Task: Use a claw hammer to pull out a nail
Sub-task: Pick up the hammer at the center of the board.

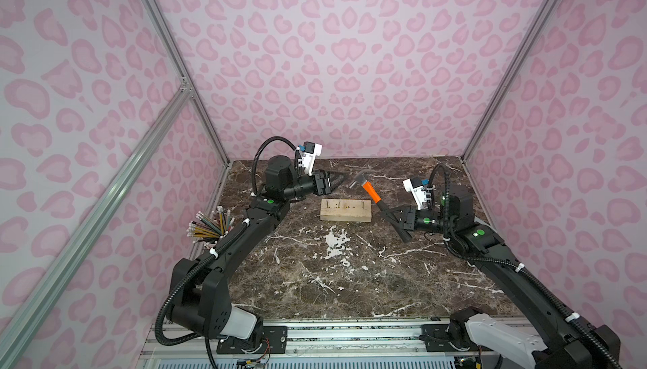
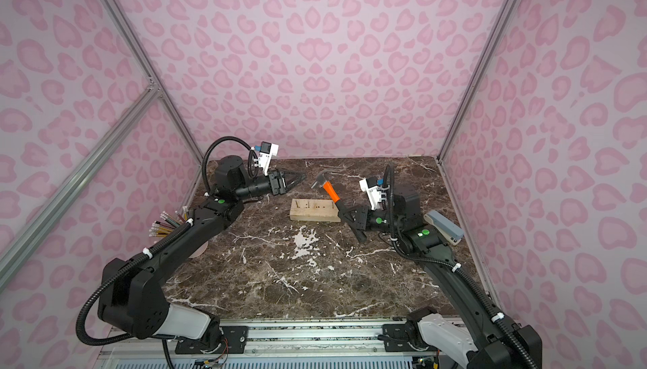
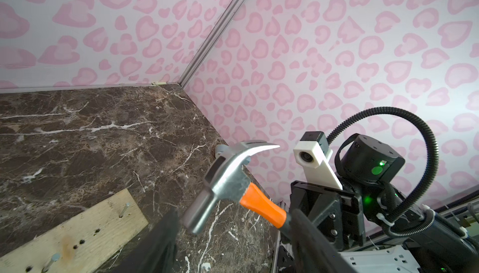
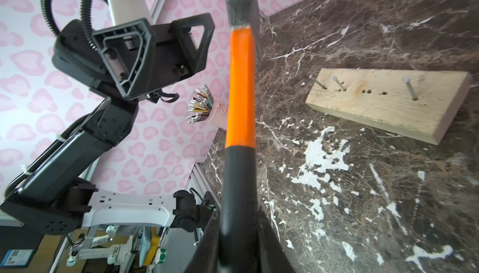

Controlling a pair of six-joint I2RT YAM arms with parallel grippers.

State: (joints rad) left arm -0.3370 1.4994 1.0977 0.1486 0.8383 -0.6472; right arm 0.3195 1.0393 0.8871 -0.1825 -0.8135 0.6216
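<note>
Soft, even light (wrist views blur up close).

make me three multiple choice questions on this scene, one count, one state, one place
1. Steel nails standing in the pale wooden block: A) one B) three C) six
2. The right hand is: A) open and empty B) resting on the block C) shut on the black shaft of the orange-collared silver claw hammer
3. The pink cup of coloured pencils stands: A) beside the left arm B) on the block C) in the right hand

Answers: 1 B, the right wrist view shows two at one end, one at the other. 2 C, both top views show it clamping the raised shaft. 3 A, the pencils fan out next to that arm in both top views.
</note>
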